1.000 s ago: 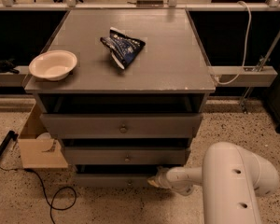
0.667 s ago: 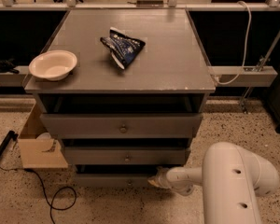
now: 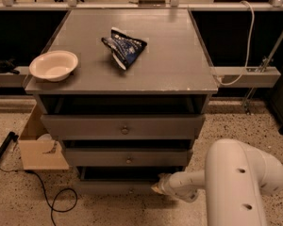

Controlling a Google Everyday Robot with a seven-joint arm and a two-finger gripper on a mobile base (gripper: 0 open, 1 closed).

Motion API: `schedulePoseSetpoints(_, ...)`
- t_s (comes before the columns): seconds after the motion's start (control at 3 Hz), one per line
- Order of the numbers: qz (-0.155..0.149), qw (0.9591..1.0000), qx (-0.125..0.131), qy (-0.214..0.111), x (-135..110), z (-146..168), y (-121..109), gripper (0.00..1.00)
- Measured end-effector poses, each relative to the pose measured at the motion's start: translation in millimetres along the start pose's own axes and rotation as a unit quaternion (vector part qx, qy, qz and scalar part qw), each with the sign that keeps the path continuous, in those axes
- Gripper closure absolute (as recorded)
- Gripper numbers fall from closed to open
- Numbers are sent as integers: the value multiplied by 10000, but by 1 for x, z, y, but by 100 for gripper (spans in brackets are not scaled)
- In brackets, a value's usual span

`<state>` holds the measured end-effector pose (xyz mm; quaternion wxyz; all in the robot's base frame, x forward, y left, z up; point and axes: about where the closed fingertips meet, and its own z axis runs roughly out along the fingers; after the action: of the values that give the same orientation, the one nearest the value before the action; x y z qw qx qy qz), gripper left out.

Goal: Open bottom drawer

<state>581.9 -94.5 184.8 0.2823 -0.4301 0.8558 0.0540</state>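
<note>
The grey cabinet [image 3: 127, 74] has three drawer fronts, each with a small round knob. The bottom drawer [image 3: 118, 186] is the lowest and narrowest front, near the floor, with a dark gap above it. My gripper [image 3: 156, 188] reaches in from the right on a white arm [image 3: 236, 182] and sits at the right end of the bottom drawer's front. Its tip is partly hidden against the drawer.
A white bowl [image 3: 54, 65] and a dark blue snack bag [image 3: 124, 48] lie on the cabinet top. A cardboard box [image 3: 40, 147] stands on the floor at the left, with a black cable [image 3: 56, 202] beside it. A white cable [image 3: 244, 41] hangs at the right.
</note>
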Motion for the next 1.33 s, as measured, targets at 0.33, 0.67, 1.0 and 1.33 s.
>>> schedulePoseSetpoints(0.33,186,9998,-18,-12,19,-16,20,100)
schedulePoseSetpoints(0.67,186,9998,-18,-12,18,-16,20,81)
schedulePoseSetpoints(1.0,186,9998,-18,-12,18,-16,20,58)
schedulePoseSetpoints(1.33,186,9998,-18,-12,18,-16,20,34)
